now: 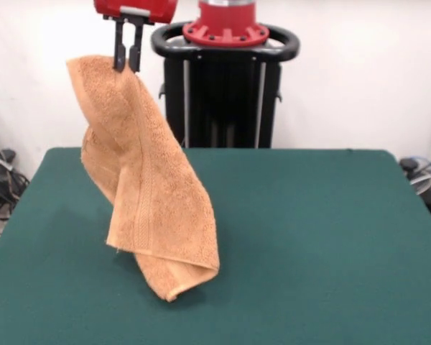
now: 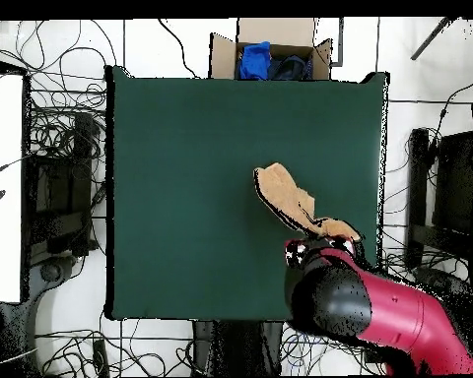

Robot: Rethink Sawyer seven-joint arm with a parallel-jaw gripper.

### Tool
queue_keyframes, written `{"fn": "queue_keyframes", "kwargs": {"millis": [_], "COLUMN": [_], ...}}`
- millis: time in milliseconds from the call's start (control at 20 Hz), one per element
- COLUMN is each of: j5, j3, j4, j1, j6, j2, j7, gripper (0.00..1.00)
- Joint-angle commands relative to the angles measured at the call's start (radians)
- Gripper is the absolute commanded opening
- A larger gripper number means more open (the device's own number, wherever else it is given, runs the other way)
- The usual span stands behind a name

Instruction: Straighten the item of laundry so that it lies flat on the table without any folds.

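Hanging from the gripper, whose fingers pinch 1 top edge, the towel droops with only its bottom fold touching the table, so you can judge that its weight pulls creases out before laying.

Rough looped terry towel, matt felt-like green table, glossy red plastic arm shell

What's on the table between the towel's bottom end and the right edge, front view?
Nothing: in the front view the towel, hanging from the shut gripper, has its lower end on the table; from there rightward it is bare green felt.
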Motion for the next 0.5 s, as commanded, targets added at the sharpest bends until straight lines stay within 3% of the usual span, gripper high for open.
{"fn": "queue_keyframes", "kwargs": {"millis": [50,500], "j5": [0.009,-0.053], "j3": [0.02,-0.044], "j4": [0.177,0.221], "j1": [-0.007,0.069], "j6": [-0.104,-0.21], "j2": [-0.021,0.021], "j7": [0.086,0.194], "gripper": [0.0,0.0]}}
